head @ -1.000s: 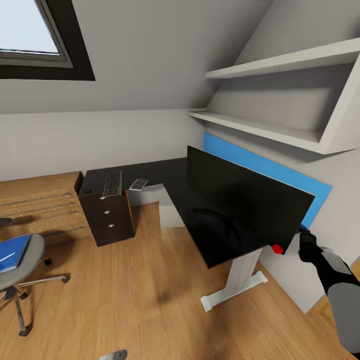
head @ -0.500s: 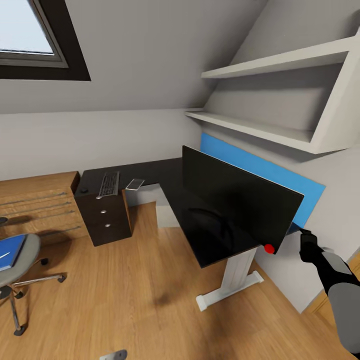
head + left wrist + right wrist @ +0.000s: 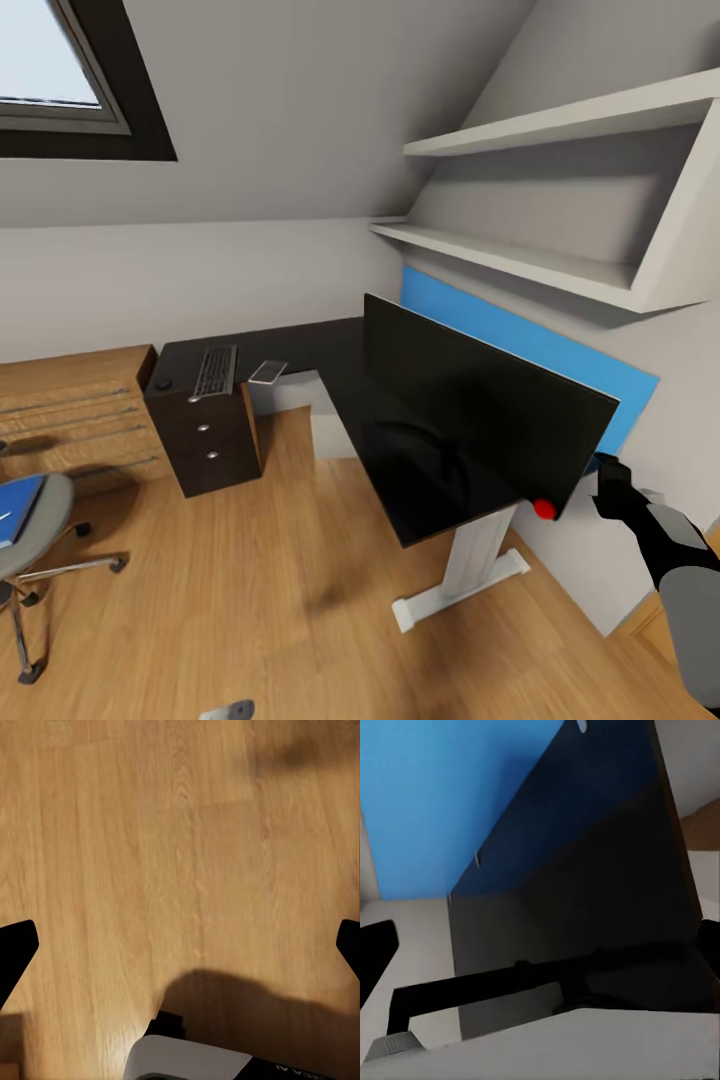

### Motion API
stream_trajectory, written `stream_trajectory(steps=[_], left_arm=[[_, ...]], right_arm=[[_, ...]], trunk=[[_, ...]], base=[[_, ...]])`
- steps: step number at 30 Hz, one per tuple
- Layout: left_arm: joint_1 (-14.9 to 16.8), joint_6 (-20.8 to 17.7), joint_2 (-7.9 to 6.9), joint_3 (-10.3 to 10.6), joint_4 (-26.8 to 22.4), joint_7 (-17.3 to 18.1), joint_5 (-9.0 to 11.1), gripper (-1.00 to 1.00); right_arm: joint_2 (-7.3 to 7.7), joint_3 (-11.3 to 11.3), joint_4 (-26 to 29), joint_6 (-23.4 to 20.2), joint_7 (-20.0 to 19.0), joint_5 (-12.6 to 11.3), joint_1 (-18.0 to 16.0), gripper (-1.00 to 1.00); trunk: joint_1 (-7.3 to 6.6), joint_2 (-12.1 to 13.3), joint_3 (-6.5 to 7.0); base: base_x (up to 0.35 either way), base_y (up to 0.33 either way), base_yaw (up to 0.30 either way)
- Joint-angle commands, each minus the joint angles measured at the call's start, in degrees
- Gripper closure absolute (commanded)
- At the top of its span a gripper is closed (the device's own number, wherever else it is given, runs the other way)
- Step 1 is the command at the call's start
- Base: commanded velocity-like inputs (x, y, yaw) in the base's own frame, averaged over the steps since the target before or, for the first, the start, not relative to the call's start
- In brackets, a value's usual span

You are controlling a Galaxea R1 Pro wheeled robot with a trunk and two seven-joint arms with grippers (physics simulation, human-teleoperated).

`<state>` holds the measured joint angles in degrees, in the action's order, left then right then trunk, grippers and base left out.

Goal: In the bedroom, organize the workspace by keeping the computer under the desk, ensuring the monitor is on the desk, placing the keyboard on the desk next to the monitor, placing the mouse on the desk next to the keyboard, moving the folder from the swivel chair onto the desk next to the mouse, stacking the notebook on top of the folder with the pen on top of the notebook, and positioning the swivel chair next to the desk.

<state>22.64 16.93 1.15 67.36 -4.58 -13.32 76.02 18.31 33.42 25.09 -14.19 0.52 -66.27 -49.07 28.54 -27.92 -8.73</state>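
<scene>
The monitor (image 3: 480, 420) stands on the near wing of the black desk (image 3: 310, 350), its dark screen facing the room and a red light at its lower right corner. My right gripper (image 3: 603, 468) is just behind that corner. In the right wrist view it (image 3: 540, 945) is open over the desk top by the blue back panel (image 3: 427, 802). The keyboard (image 3: 215, 370), the mouse (image 3: 163, 383) and the grey notebook (image 3: 267, 372) lie on the far wing. The pale computer (image 3: 330, 430) sits under the desk. The swivel chair (image 3: 35, 520) holds the blue folder (image 3: 18, 505). My left gripper (image 3: 180, 945) hangs open over the floor.
A black drawer unit (image 3: 210, 445) carries the desk's far end, beside a light wood cabinet (image 3: 70, 410). White shelves (image 3: 520, 260) jut out above the monitor under the sloped wall. A white desk leg (image 3: 465, 570) stands on the wood floor (image 3: 250, 580).
The whole picture has slid slightly left, so the camera has moved. The monitor's right end has shifted a little between the last two frames. My right gripper stays by that corner.
</scene>
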Motion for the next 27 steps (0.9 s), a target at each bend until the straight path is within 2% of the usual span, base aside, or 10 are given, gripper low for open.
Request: stream_trajectory(steps=[1, 12, 27], left_arm=[[0.04, 0.06, -0.01, 0.49, -0.08, -0.39, 0.27, -1.0], [0.04, -0.11, -0.01, 0.49, -0.08, -0.38, 0.26, -1.0], [0.04, -0.15, -0.01, 0.49, -0.08, -0.39, 0.25, -1.0]], right_arm=[[-0.03, 0.33, 0.05, -0.36, 0.03, -0.27, -0.06, -1.0], [0.13, 0.33, 0.13, -0.5, -0.25, -0.27, -0.06, -1.0], [0.23, 0.27, 0.15, -0.81, -0.25, 0.02, -0.06, -1.0]], trunk=[[0.04, -0.1, -0.11], [0.04, -0.1, -0.11], [0.04, -0.1, -0.11]], base=[[0.152, 0.0, 0.0], [0.238, -0.051, 0.0], [0.025, -0.008, 0.0]])
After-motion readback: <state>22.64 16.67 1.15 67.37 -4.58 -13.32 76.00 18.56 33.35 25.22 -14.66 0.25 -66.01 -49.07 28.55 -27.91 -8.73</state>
